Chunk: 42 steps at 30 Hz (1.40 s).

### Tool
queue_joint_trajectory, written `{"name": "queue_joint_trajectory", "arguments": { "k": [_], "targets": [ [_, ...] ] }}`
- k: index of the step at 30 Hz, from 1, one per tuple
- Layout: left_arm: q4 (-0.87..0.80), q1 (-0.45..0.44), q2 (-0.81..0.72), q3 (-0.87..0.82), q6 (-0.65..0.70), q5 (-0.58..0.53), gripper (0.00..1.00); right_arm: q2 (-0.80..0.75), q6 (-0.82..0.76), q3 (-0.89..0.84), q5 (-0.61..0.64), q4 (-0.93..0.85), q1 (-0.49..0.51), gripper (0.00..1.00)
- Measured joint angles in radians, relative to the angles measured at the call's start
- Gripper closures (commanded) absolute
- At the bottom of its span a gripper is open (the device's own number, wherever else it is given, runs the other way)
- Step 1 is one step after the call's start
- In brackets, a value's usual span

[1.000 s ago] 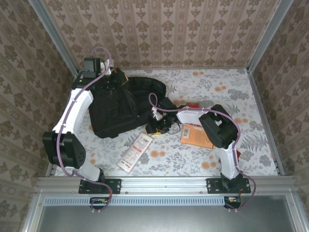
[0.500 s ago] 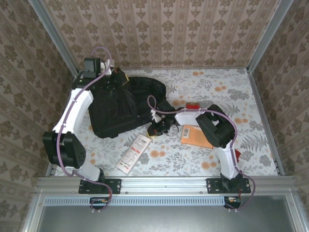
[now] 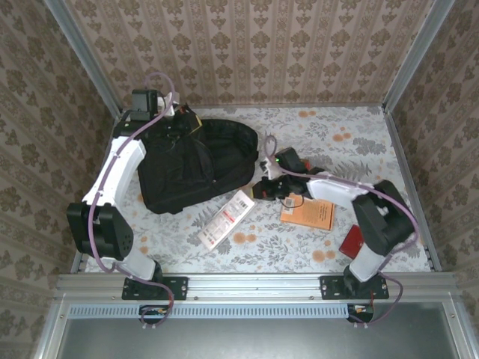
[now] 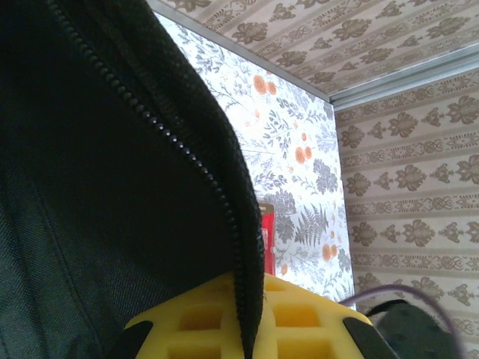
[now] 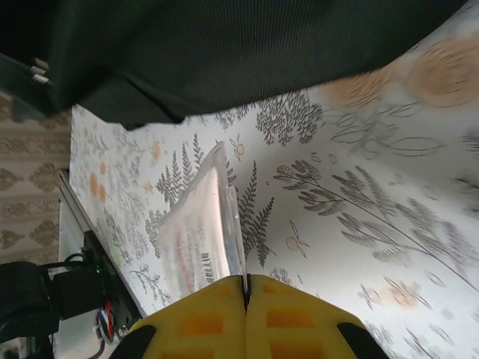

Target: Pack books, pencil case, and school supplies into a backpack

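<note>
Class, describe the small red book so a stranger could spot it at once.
Find the black backpack on the floral table, then go right past the orange paperback. The red book lies just beyond it, beside the right arm's elbow. It is smaller and bright red, not orange.

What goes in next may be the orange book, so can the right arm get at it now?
Probably not yet: its fingers are shut on the pouch, though the book lies bare near its forearm.

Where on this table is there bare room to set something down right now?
Far right, between the back wall and right arm, is bare. So is the near strip between the flat packet and orange book. Crowded: centre, around the backpack.
</note>
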Motion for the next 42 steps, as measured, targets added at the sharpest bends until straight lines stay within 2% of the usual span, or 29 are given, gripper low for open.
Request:
{"name": "queue_joint_trajectory", "arguments": {
  "k": [4, 10, 16, 23, 28, 42],
  "targets": [
    [-0.016, -0.031, 0.016, 0.018, 0.007, 0.008, 1.0, -0.217, 0.006, -0.059, 0.083, -0.052, -0.061, 1.0],
    [-0.049, -0.086, 0.04, 0.06, 0.014, 0.024, 1.0, -0.504, 0.008, -0.052, 0.176, -0.175, -0.14, 1.0],
    [-0.048, -0.098, 0.04, 0.062, -0.009, 0.061, 1.0, -0.632, 0.006, 0.062, 0.239, -0.321, -0.188, 1.0],
    [-0.048, -0.113, 0.04, 0.072, -0.045, 0.089, 1.0, -0.636, 0.009, 0.268, 0.253, -0.399, -0.193, 1.0],
    [-0.048, -0.115, 0.04, 0.075, -0.066, 0.118, 1.0, -0.579, 0.044, 0.402, 0.251, -0.39, -0.193, 1.0],
    [-0.048, -0.115, 0.027, 0.113, -0.113, 0.184, 1.0, -0.338, 0.246, 0.483, 0.227, -0.183, -0.174, 1.0]
  ]
}}
